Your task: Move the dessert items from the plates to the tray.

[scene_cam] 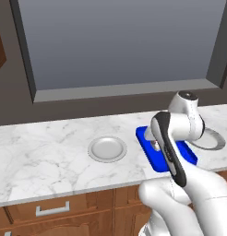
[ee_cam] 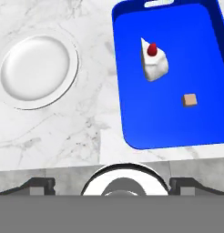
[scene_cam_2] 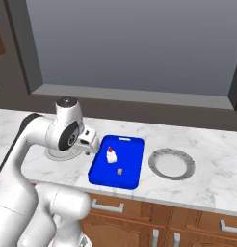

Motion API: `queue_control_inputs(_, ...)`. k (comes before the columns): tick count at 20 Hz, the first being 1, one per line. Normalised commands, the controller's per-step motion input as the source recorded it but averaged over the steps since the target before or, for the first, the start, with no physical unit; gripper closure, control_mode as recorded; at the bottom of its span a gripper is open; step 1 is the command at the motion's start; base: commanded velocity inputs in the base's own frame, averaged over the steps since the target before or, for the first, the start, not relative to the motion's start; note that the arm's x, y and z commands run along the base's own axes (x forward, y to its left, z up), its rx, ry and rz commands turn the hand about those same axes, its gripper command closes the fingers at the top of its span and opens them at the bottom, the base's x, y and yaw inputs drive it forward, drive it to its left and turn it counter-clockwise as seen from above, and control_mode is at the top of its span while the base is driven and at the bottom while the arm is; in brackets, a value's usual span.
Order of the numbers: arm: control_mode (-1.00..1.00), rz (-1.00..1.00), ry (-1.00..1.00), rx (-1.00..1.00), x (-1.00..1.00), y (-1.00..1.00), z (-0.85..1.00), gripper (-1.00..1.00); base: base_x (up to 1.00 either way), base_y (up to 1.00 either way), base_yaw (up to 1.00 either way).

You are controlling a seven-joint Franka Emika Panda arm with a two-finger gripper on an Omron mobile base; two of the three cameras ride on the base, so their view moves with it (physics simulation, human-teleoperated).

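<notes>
Both dessert items are seen lying on the blue tray (scene_cam_2: 131, 144): the white cake wedge with a red top (ee_cam: 154, 62) near the middle, and the tan cube (ee_cam: 190, 100) apart from it, nearer one short edge. Both plates (ee_cam: 35, 73) (scene_cam_2: 172, 164) are left bare, so the task is judged as good as done. The wedge is judged light, soft and easily crushed, best taken low at its flanks; the cube, light and firmer. The gripper (scene_cam_2: 90, 142) is held above the counter (scene_cam: 41, 143) beside the tray; nothing is seen held, and its fingers are wide open.
</notes>
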Motion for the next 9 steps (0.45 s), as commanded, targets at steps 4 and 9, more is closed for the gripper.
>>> queue_control_inputs(4,-1.0,0.0,0.0,0.0,-0.54,0.07,0.62,-1.0,0.0,0.0,0.0)
queue_control_inputs(9,-1.0,0.0,0.0,0.0,-0.34,0.17,0.61,-1.0,0.0,0.0,0.0)
